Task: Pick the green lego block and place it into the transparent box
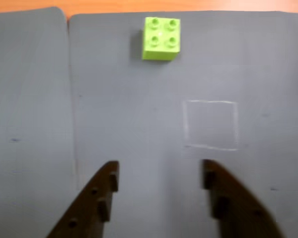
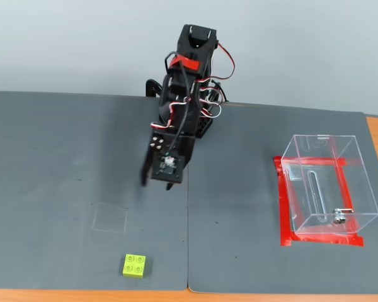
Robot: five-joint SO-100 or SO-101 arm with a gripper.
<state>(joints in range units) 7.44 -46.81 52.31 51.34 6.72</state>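
Observation:
The green lego block lies studs-up on the grey mat, at the top centre of the wrist view and near the front edge in the fixed view. My gripper is partly open, its two dark fingers a little apart with nothing between them, well short of the block. In the fixed view the gripper hangs above the mat, behind the block. The transparent box stands at the right on a red tape square, with a metal latch piece near its front corner.
A faint chalk square is drawn on the grey mat, between the gripper and the block. A seam between two mats runs front to back. The orange table edge shows beyond the mat.

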